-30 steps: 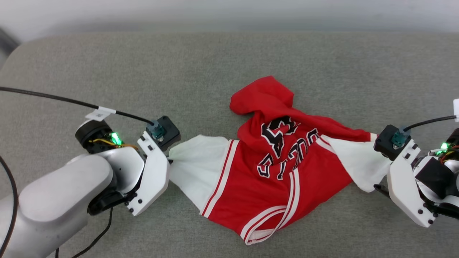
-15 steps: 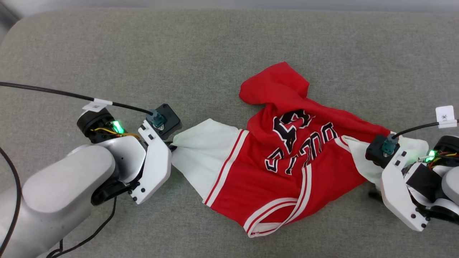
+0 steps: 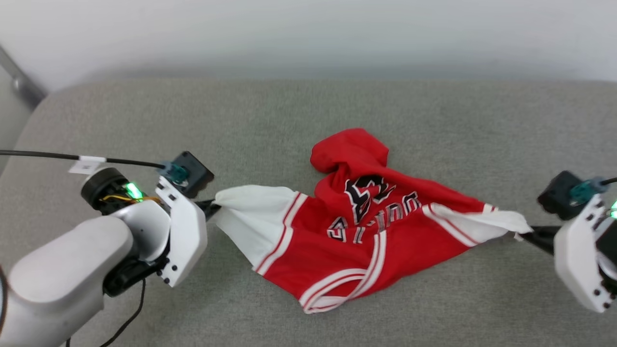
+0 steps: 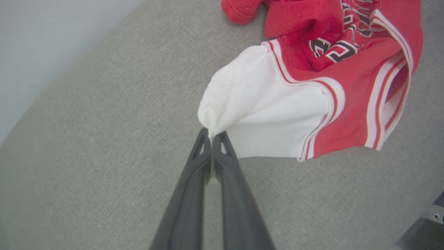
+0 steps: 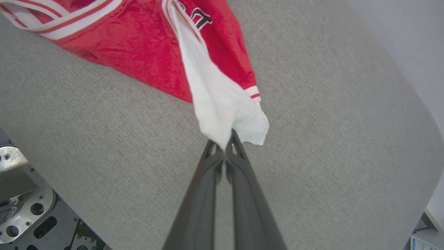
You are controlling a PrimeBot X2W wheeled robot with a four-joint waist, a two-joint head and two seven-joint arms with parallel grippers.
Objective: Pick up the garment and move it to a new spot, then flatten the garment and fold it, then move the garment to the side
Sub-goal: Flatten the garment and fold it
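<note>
The garment [image 3: 337, 236], a red jersey with white sleeves, stripe trim and black lettering, hangs stretched between my two grippers over the grey cushion [image 3: 308, 120]. My left gripper [image 3: 214, 207] is shut on the tip of its white left-hand sleeve [image 4: 256, 107], pinched at the fingertips [image 4: 212, 133]. My right gripper [image 3: 523, 235] is shut on the end of the other white sleeve [image 5: 218, 104], which is pulled into a narrow strip. The red body sags in the middle, its crumpled upper part [image 3: 349, 152] bunched toward the far side. The print faces up, upside down to me.
The grey cushion runs wide on every side, with a pale wall [image 3: 308, 33] behind its far edge. A black cable [image 3: 48, 156] trails from my left wrist. Part of my base's metal plate [image 5: 20, 208] shows below the cushion's near edge.
The head camera has tilted, shifting the whole picture. My right gripper has pulled outward to the right, drawing its sleeve taut and thin. The left still holds its sleeve.
</note>
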